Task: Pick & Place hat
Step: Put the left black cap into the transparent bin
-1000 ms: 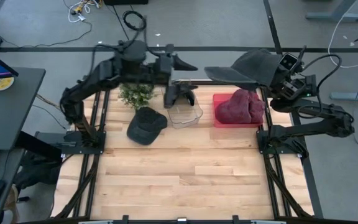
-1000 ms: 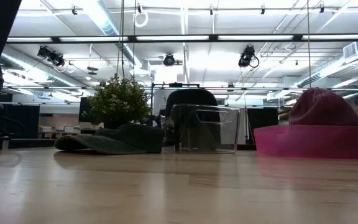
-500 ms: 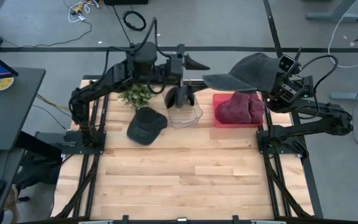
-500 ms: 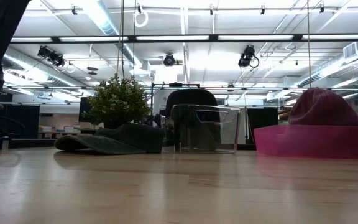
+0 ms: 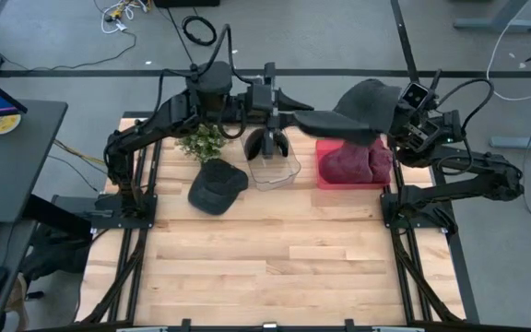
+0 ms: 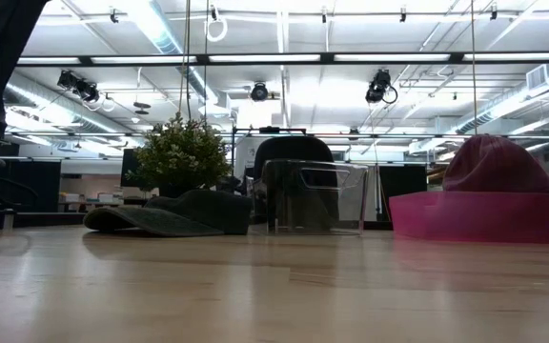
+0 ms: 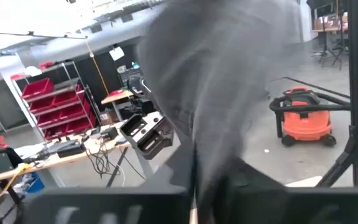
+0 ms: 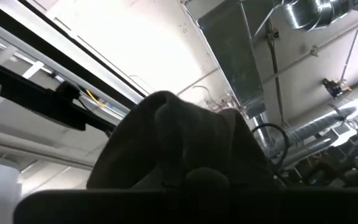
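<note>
We find a dark grey cloth cap [image 5: 353, 103] held aloft above the far edge of the table [image 5: 275, 267], its rounded crown toward the right arm and its flat stiff brim reaching left; the right gripper [image 5: 396, 115] is closed on the crown's rear, and in the right wrist view the soft, creased fabric [image 8: 179, 146] bulges just past the fingers. The left gripper [image 5: 289, 103] sits at the brim's tip, pointing right; in the left wrist view the cap [image 7: 222, 93] fills the frame as a blur, and this claw is nearly shut, closing on the brim.

A second dark cap [image 5: 218, 184] lies slumped on the pale wooden slats, left of centre; in the low view it [image 6: 174, 214] rests flat with its brim pointing left. Just beside it stands a clear, thin-walled plastic bin [image 5: 275, 166], straight-sided and glossy in the low view [image 6: 315, 197]; a small leafy plant [image 5: 201, 141] stands behind the lying cap. To the right sits a shallow red tray [image 5: 325, 180], rectangular, bearing a rumpled maroon hat [image 5: 356, 159]; the held cap hangs above its far side.
</note>
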Controlling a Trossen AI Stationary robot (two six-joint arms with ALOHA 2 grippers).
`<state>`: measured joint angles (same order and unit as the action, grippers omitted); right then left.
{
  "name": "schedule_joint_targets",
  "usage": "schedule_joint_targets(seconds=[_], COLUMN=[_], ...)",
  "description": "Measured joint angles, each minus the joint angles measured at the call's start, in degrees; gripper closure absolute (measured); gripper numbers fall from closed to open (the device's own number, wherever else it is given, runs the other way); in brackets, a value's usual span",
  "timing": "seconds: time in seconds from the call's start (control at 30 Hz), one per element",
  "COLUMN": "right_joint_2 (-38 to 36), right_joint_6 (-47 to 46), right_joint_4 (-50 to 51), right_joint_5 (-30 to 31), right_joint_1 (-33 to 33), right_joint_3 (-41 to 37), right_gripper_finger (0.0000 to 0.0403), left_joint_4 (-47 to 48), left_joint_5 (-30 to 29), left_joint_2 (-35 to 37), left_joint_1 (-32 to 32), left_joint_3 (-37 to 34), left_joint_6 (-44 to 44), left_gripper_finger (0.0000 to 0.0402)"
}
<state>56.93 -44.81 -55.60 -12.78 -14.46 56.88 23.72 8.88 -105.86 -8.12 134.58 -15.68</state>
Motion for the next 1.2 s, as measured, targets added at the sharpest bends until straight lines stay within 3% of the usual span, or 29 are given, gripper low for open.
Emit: schedule_joint_targets(seconds=[0.07,0.27,0.47,0.63,0.8,0.93,1.07,1.2], right_joint_2=[0.02,-0.06,-1.21,-1.74,-1.97,-2.00,-3.10,-5.53], right_joint_6=[1.64,6.30,10.63,12.78,14.41,13.80,14.23,20.31], right_joint_4=[0.85,4.40,16.41,19.40,19.74,19.46,19.57,24.10], right_joint_5=[0.87,2.71,4.41,8.74,11.82,8.97,4.98,4.28], right_joint_1=[0.00,-0.11,-0.12,-0.13,-0.13,-0.13,-0.13,-0.13], right_joint_3=[0.00,0.00,0.00,0.00,0.00,0.00,-0.01,0.00], right_gripper_finger=[0.0366,0.0366,0.0366,0.0359,0.0314,0.0269,0.0189,0.0096], left_joint_4=[0.24,2.02,8.74,12.47,15.83,20.09,21.35,21.57], left_joint_5=[0.54,4.10,-1.30,-4.56,-6.20,-7.47,-8.08,-8.14], left_joint_2=[0.00,0.45,3.63,6.49,8.58,8.92,8.92,8.92], left_joint_1=[0.00,0.44,0.72,0.68,0.68,0.70,0.68,0.70], left_joint_3=[0.00,0.00,0.00,0.00,0.02,0.04,0.04,0.04], left_joint_6=[1.04,4.57,2.79,2.90,5.17,6.96,7.29,7.57], left_gripper_finger=[0.0386,0.0390,0.0390,0.0390,0.0390,0.0390,0.0390,0.0390])
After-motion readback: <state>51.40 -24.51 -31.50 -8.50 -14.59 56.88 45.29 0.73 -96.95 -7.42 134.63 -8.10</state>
